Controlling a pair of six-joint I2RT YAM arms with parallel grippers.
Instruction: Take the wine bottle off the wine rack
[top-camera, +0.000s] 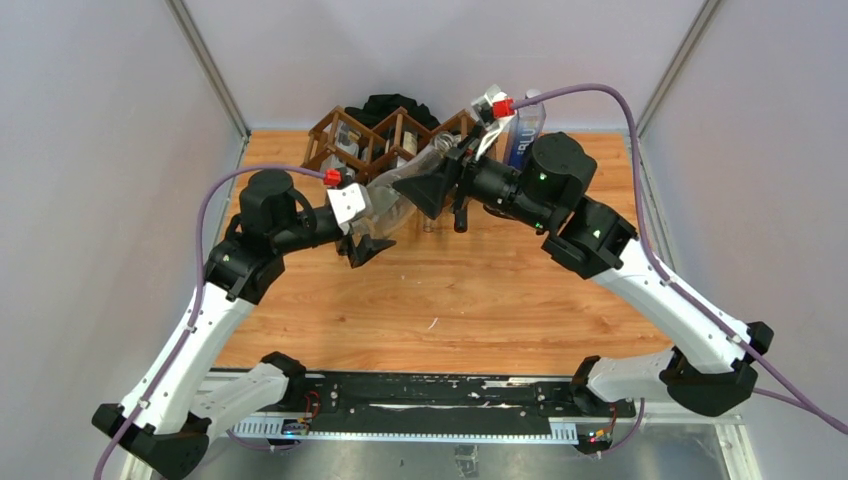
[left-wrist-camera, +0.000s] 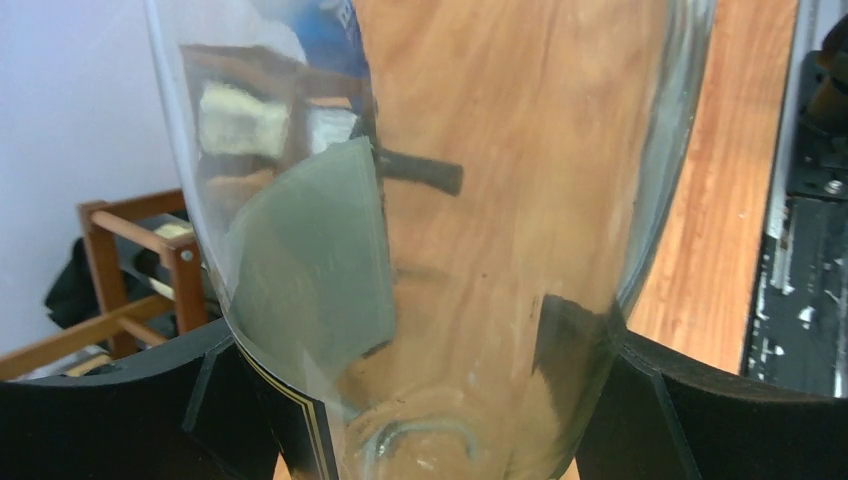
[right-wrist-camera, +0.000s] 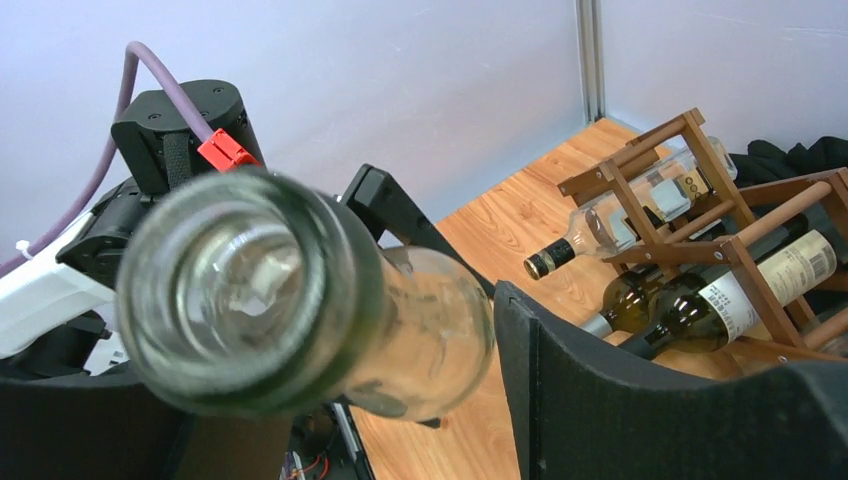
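wine bottle (top-camera: 395, 195): clear glass, out of the wine rack (top-camera: 370, 135), held aloft over counter (top-camera: 450, 300) just in front of it | axis: base near-left, neck far-right | L end effector (left-wrist-camera: 430, 400): clamped on body nr base | R end effector (right-wrist-camera: 400, 390): straddles neck, mouth toward its cam; gripped or not, can't tell | next, prob.: carry clear & set down

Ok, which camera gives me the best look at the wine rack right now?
Right wrist: the wine rack shows its slats and the bottles lying in it. Top external has it small and partly blocked; left wrist catches only a corner.
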